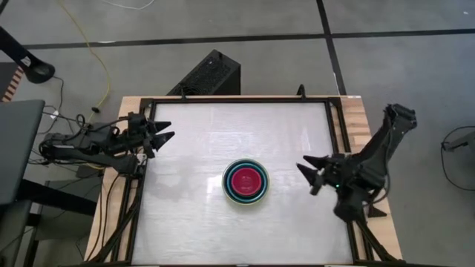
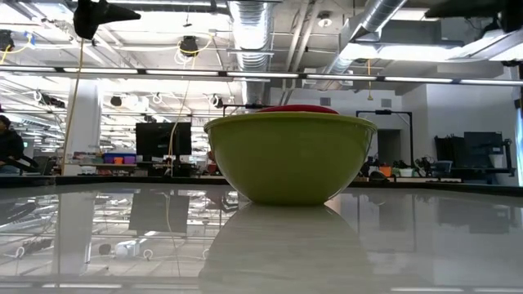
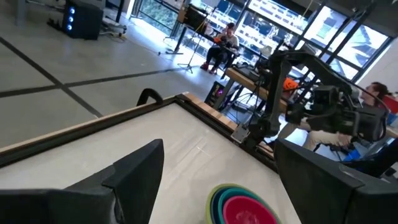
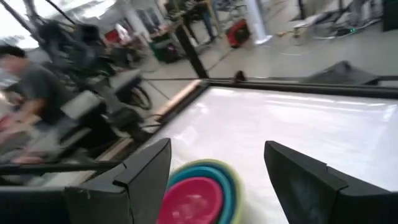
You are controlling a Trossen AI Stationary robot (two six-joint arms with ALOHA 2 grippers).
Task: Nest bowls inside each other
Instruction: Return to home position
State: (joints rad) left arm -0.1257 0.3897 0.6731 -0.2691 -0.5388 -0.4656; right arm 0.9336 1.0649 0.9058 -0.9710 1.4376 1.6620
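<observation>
The bowls [image 1: 246, 182] stand nested in one stack near the middle of the table: an olive-green outer bowl [image 2: 288, 157], light blue and teal rims inside it, and a magenta-pink bowl [image 1: 247, 179] at the centre. The stack rests on its base. The stack [image 3: 241, 204] shows in the left wrist view and the stack [image 4: 200, 194] in the right wrist view. My left gripper [image 1: 166, 131] hangs open at the table's left edge, far from the stack. My right gripper [image 1: 307, 176] stands open to the right of the stack, a short way off.
The white tabletop [image 1: 193, 215] has a dark frame round it and wooden borders [image 1: 356, 119]. A black box [image 1: 208, 74] stands on the floor beyond the far edge. People sit in the room beyond the table [image 3: 225, 38].
</observation>
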